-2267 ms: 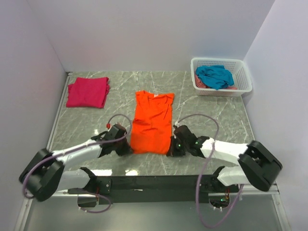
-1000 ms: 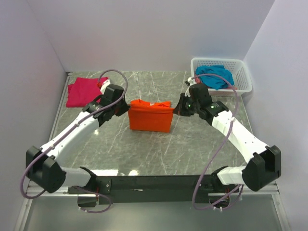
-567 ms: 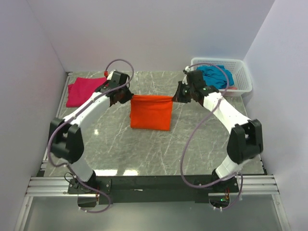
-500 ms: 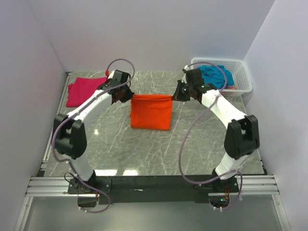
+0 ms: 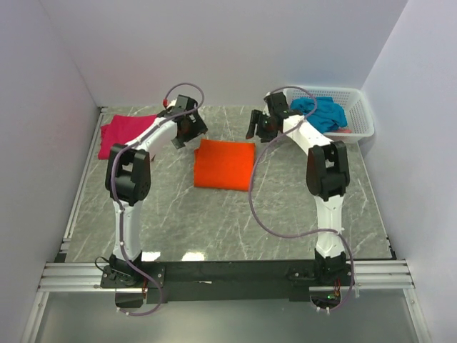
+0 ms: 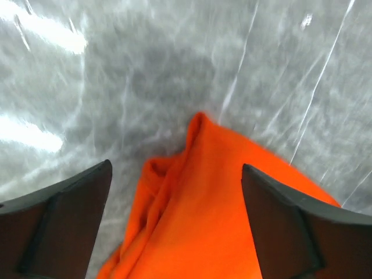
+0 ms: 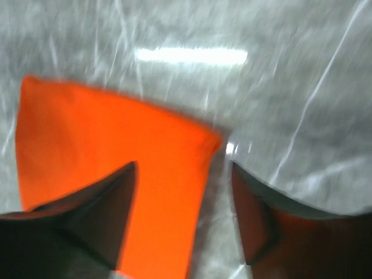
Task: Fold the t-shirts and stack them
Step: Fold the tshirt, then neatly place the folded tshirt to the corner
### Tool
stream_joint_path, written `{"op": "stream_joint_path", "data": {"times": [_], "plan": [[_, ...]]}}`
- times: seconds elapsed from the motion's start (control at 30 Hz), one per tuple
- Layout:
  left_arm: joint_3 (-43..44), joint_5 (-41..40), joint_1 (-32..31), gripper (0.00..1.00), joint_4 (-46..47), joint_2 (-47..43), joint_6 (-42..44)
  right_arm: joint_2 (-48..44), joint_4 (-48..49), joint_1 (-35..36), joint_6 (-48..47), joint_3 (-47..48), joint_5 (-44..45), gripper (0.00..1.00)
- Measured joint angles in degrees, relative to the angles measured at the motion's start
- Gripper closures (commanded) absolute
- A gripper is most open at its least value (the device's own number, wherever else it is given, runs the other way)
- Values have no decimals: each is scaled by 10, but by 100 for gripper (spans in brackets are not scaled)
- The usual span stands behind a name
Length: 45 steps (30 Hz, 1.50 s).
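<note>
Fingers of the left gripper and right gripper are spread, empty, over the far corners of the folded orange shirt mid-table; limp, light cloth, probably best pinched along a doubled edge.

grey marble table, plain white walls

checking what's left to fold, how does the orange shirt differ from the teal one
The orange t-shirt is folded into a flat rectangle; the teal t-shirt is a crumpled heap. The orange one lies on the table; the teal one sits in the white basket. Both are plain cloth and neither is gripped: the left gripper and right gripper are open.
</note>
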Motion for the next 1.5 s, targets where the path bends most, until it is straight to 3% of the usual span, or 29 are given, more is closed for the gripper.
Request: {"op": "stream_joint_path", "data": {"times": [0.1, 0.2, 0.43, 0.6, 0.77, 0.9, 1.1, 1.23, 1.5], "plan": [[9, 2, 11, 0, -1, 1, 13, 33, -12, -5, -11, 47, 9, 20], [-30, 17, 16, 1, 35, -25, 32, 2, -12, -7, -15, 20, 11, 20], [-206, 110, 13, 1, 119, -121, 97, -259, 59, -2, 0, -253, -2, 19], [-237, 166, 11, 0, 151, -118, 125, -431, 112, 10, 31, -438, -9, 19], [-234, 178, 7, 3, 162, -94, 140, -533, 116, 12, 47, -540, 4, 19], [-224, 169, -1, 16, 158, -75, 147, -611, 107, 12, 47, -576, 21, 19], [-219, 131, -29, 52, 152, -63, 155, -705, 93, 12, 47, -599, 50, 19], [-203, 86, -59, 99, 142, -47, 156, -737, 85, 12, 47, -620, 71, 19], [-174, 0, -84, 99, 107, -40, 164, -747, 70, 12, 44, -644, 102, 19]]}}
